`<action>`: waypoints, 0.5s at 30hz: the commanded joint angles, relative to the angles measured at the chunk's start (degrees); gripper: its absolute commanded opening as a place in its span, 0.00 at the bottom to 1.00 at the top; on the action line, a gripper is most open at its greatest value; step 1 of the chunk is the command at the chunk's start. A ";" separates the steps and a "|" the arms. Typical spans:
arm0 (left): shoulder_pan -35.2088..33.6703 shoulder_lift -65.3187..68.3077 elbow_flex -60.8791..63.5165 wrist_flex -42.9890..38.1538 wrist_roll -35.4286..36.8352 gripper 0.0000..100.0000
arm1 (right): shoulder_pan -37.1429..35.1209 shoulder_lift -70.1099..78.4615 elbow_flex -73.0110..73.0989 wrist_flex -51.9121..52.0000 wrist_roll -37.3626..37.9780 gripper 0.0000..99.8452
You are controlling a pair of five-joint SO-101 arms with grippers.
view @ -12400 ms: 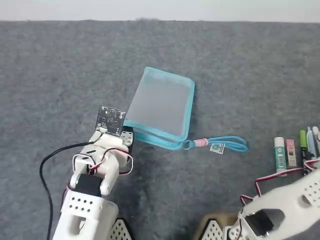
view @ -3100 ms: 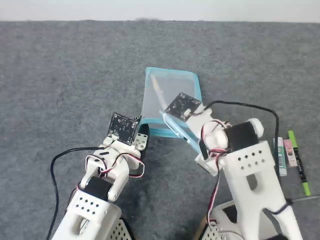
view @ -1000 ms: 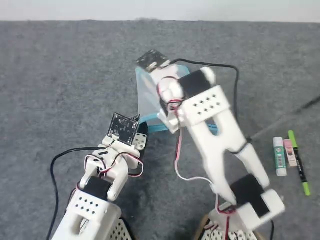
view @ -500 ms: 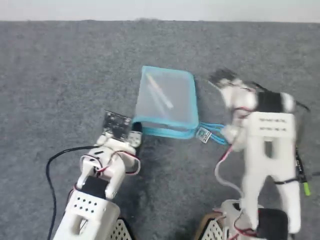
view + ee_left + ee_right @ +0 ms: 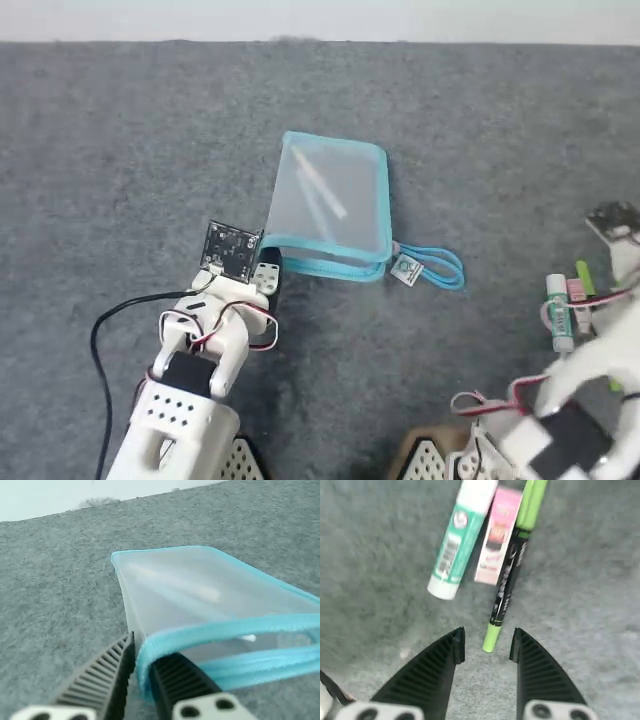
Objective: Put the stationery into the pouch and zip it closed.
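Blue-edged pouch (image 5: 345,225) (mouth open, pale pen (image 5: 320,188) inside) lies apart from glue stick (image 5: 462,535), eraser (image 5: 498,535), green pen (image 5: 512,565).

Overhead view, two close wrist views

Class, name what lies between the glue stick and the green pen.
A small pink pack lies between glue stick and green pen, shown in the right wrist view.

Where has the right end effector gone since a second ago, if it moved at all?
Yes. In the high view it swung rightward, from over the pouch to the glue stick. The right end effector is now open above the green pen.
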 commanded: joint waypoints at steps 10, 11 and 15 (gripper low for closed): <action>0.70 -0.88 -1.63 -0.09 -0.70 0.01 | 6.90 16.40 -1.23 -11.65 5.80 0.16; 0.70 -0.88 -1.63 -0.09 -0.70 0.01 | 6.90 17.45 -1.23 -12.26 5.80 0.16; 0.70 -0.79 -1.63 -0.09 -0.70 0.01 | 6.90 19.65 -1.32 -12.62 5.71 0.12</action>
